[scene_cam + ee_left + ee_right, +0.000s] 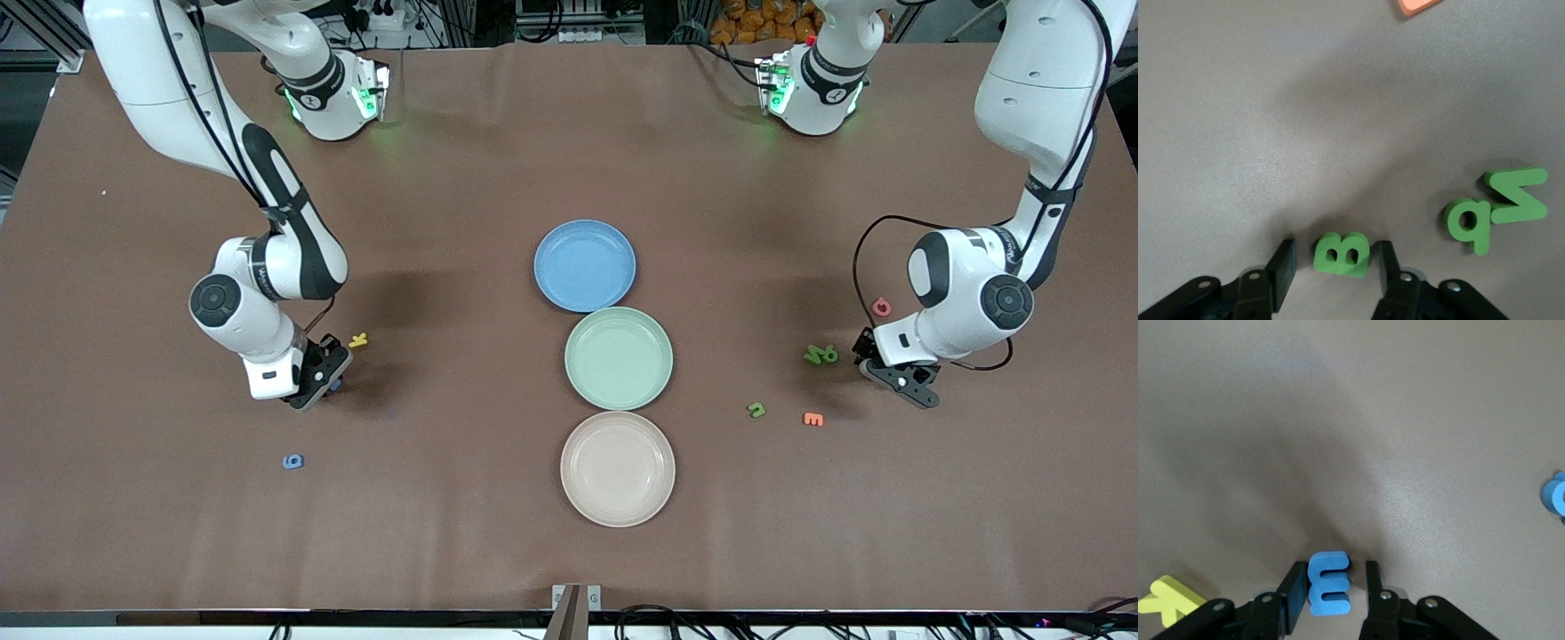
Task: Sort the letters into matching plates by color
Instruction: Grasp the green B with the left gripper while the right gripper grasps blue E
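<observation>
- Brown cloth is covering the surface (498, 160); three plates are sitting in a row at its middle: blue plate (585, 265), green plate (619, 357), cream plate (617, 468), all empty.
- Nothing is sorted yet.
- Right gripper (1331, 590) is down on the surface at the right arm's end, fingers (1293, 595) bracketing a blue E (1329, 583), one touching, one just clear.
- Left gripper (1336, 267) is low at the left arm's end, fingers (1282, 265) part-open around a green B (1341, 254), gaps showing.
- Blue digit (292, 461), green pair (821, 355), green piece (757, 410) are lying loose.
- Yellow, orange, red pieces are staying out.
</observation>
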